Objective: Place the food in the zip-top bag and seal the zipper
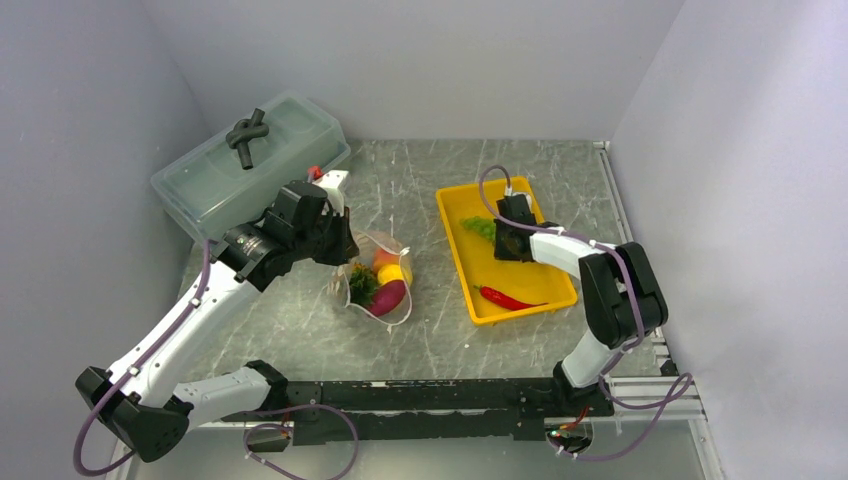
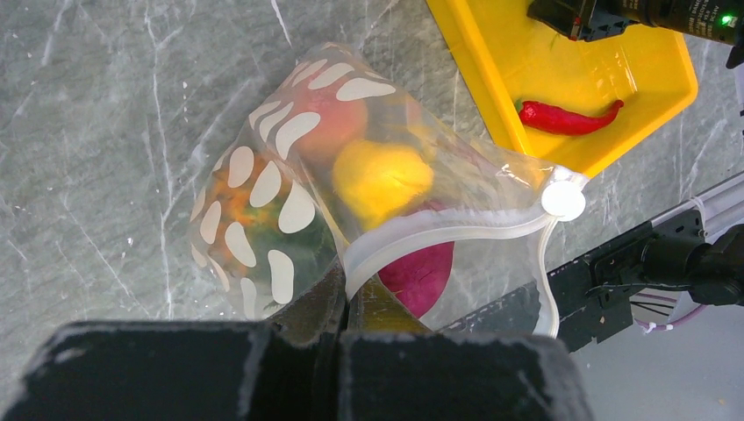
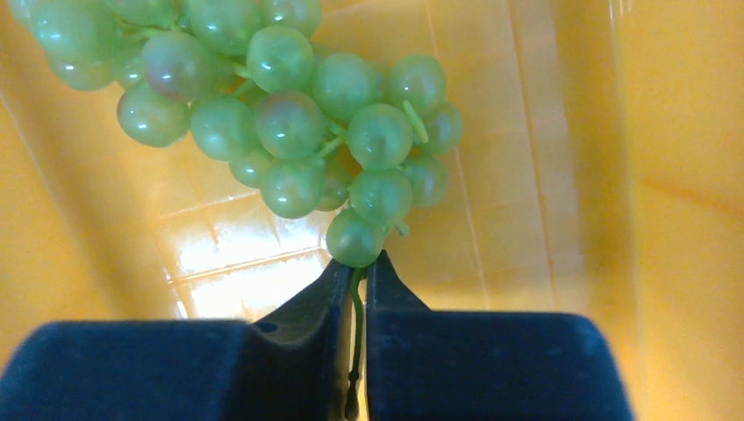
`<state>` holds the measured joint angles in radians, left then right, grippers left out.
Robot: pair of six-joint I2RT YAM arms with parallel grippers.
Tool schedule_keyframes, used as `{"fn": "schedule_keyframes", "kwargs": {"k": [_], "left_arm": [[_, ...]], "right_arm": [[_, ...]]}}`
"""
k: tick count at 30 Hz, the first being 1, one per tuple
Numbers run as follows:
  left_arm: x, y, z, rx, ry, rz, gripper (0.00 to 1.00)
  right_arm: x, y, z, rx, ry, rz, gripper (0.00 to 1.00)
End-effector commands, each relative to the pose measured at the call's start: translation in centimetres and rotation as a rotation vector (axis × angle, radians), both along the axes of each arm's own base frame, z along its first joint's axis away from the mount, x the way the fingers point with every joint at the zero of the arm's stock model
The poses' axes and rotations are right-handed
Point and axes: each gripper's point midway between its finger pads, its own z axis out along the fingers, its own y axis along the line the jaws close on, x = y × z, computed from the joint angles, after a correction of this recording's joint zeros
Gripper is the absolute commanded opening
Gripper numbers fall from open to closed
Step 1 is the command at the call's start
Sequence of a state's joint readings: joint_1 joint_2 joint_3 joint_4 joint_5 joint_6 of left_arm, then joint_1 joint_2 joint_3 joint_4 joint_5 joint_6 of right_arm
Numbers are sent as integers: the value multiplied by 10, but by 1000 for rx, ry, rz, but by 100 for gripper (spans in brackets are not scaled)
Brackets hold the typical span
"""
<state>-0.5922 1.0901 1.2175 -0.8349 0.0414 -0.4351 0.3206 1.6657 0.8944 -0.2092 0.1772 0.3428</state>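
The zip-top bag lies at mid-table with its mouth held open. Inside are a pineapple, a peach, a yellow fruit and a dark purple piece. My left gripper is shut on the zipper strip at the mouth edge. In the yellow tray my right gripper is shut on the stem of the green grape bunch. A red chili lies at the tray's near end. In the top view the bag sits just right of the left gripper.
A large translucent lidded box with a dark knotted object on its lid stands at the back left. Grey walls enclose the table on the left, back and right. The arms' mounting rail runs along the near edge.
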Motion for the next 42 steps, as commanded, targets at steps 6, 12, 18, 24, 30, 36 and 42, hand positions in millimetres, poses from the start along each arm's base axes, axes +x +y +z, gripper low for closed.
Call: {"fn": "schedule_keyframes", "kwargs": {"k": [6,12,18,24,30,36,42], "left_arm": [[5,-7,20,-63,-56,-3,0],[7,-6,18,-59,-56,6,0],[10,-5,17,-58,-55,26,0],[13,-7,12,-52,-38,37,0],[19,-5,12,-34,-36,59,0],[23,-9,14,-39,-31,65,0],[31,-3,14,-13,-21,121,0]], "right_arm": [[-13,11,41,31,-62,41,0],[-21,18,78,38,-137,60,0],[-29,20,119,34,-222,69,0],[-43,28,168,25,-309,107,0],[-59,42,211,14,-382,170,0],[-72,59,259,27,-471,259,0],[-87,78,308,55,-581,364,0]]}}
